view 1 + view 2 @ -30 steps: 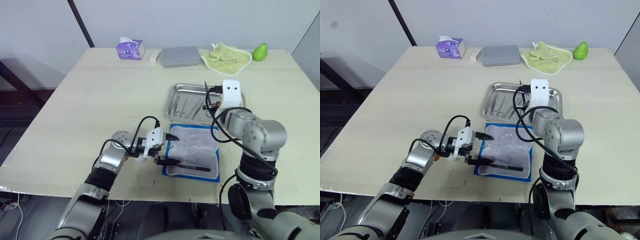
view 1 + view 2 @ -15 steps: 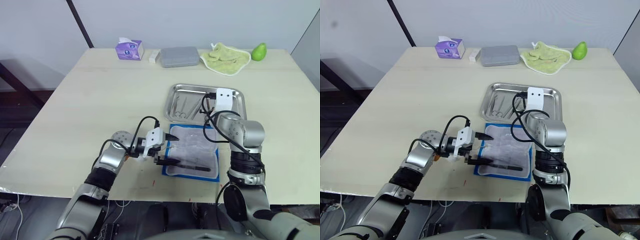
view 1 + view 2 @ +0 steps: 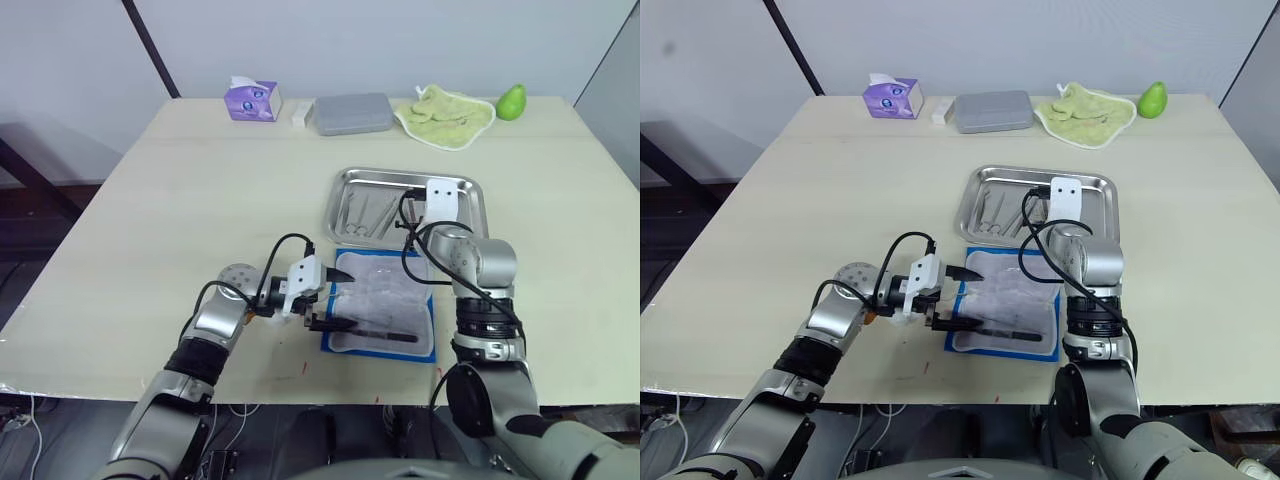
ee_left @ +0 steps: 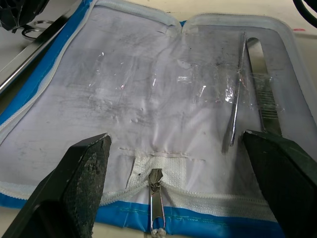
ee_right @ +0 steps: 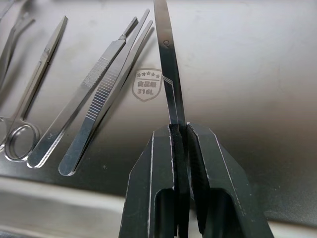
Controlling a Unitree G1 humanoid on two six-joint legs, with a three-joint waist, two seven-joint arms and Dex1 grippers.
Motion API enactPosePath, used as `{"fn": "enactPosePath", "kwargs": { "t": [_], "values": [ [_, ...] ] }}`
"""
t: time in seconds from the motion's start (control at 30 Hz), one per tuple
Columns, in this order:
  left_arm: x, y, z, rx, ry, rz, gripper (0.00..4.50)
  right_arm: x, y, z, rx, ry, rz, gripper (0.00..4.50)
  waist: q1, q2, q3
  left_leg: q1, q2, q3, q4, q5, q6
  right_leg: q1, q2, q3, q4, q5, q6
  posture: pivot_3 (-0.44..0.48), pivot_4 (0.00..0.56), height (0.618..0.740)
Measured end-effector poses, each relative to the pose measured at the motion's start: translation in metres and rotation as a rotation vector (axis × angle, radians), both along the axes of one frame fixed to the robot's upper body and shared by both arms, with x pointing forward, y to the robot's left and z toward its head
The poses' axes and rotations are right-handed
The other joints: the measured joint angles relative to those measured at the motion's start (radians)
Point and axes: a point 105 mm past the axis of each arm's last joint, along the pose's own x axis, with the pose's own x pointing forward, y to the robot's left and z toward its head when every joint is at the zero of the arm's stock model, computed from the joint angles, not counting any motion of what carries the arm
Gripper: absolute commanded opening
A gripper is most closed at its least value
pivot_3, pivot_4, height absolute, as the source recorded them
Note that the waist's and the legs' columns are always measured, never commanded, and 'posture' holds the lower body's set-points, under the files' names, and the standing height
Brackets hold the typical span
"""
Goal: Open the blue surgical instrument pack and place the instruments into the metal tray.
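The right arm's wrist covers part of the metal tray (image 3: 344, 187), so the right gripper (image 5: 179, 130) is hard to see from the head; its wrist view shows the two black fingers pressed together on a thin steel tool (image 5: 168, 64) that sticks out over the tray floor. What kind of tool it is cannot be told, since its held end is hidden between the fingers. A stamped mark (image 5: 147, 84) on the tray floor reads "316L". All this lies on a pale wooden table (image 3: 200, 190) against a light grey wall, with a dark pole leaning at the far left corner. Along the far edge of the table sit a purple tissue box (image 3: 251, 100), a grey flat box (image 3: 349, 113), a crumpled yellow-green cloth (image 3: 446, 107) and a green pear (image 3: 511, 101). The tray holds several instruments (image 3: 365, 213) on its left side: tweezers (image 5: 101, 94) lying side by side and ring-handled scissors (image 5: 20, 126). Just in front of the tray the blue pack (image 3: 383, 310) lies open flat, white lining up, with two thin tools (image 4: 247, 89) in the clear pockets at its near end. The left gripper (image 3: 330, 297) rests at the pack's left edge, its fingers (image 4: 81, 173) spread wide apart and holding nothing, with a zipper pull (image 4: 156, 208) between them.
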Motion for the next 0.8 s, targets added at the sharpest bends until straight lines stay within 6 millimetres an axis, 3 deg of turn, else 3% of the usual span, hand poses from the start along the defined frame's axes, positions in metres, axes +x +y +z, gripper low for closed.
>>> {"fn": "enactPosePath", "kwargs": {
  "t": [0.43, 0.47, 0.57, 0.63, 0.67, 0.7, 0.8],
  "values": [
    [-0.001, 0.0, 0.001, 0.002, 0.001, 0.003, 4.5, 0.004, 0.001, -0.001, -0.004, -0.006, -0.003, 0.04, -0.002, 0.0, 0.0, 0.0, 0.001, 0.001, -0.002, 0.0, 0.0, 0.0, 0.0, 0.001, -0.002, 0.0, 0.0, 0.0, 0.15, 0.74],
    [-0.001, 0.0, 0.001, 0.003, 0.001, 0.003, 4.5, 0.004, 0.001, -0.001, -0.004, -0.006, -0.002, 0.9, -0.002, -0.001, 0.001, 0.0, 0.001, 0.001, -0.002, 0.0, 0.0, 0.0, 0.0, 0.001, -0.002, 0.0, 0.0, 0.0, 0.15, 0.74],
    [-0.002, 0.0, 0.001, 0.004, 0.0, 0.003, 4.5, 0.004, 0.002, -0.003, -0.003, 0.003, 0.0, 2.14, -0.002, -0.001, 0.001, 0.0, 0.001, 0.001, -0.003, 0.0, 0.0, 0.0, -0.001, 0.001, -0.002, 0.0, 0.0, 0.0, 0.15, 0.74],
    [-0.002, 0.0, 0.001, 0.004, 0.0, 0.002, 4.5, 0.004, 0.002, -0.003, -0.002, 0.002, 0.002, 3.22, -0.002, 0.0, 0.001, 0.0, 0.001, 0.001, -0.004, 0.0, 0.0, -0.001, -0.001, 0.001, -0.003, 0.0, 0.0, 0.0, 0.15, 0.74],
    [-0.002, 0.0, 0.001, 0.004, 0.0, 0.002, 4.5, 0.004, 0.002, -0.002, 0.0, -0.001, 0.004, 3.51, -0.002, 0.0, 0.001, 0.0, 0.001, 0.001, -0.004, 0.0, 0.0, -0.001, -0.001, 0.001, -0.003, 0.0, 0.0, 0.0, 0.15, 0.74],
    [-0.002, 0.0, 0.001, 0.004, 0.0, 0.001, 4.5, 0.004, 0.003, -0.001, 0.003, -0.006, 0.009, 4.13, -0.002, 0.0, 0.001, 0.0, 0.001, 0.001, -0.004, 0.0, 0.0, -0.001, -0.001, 0.001, -0.004, 0.0, 0.0, 0.0, 0.15, 0.74],
    [-0.003, 0.0, 0.002, 0.002, -0.001, -0.001, 4.5, 0.001, 0.005, 0.01, -0.011, -0.087, 0.06, 4.13, -0.001, 0.0, 0.001, 0.0, 0.001, 0.001, -0.006, 0.0, 0.0, -0.001, -0.001, 0.001, -0.005, 0.0, 0.0, 0.0, 0.15, 0.74]
  ]
}}
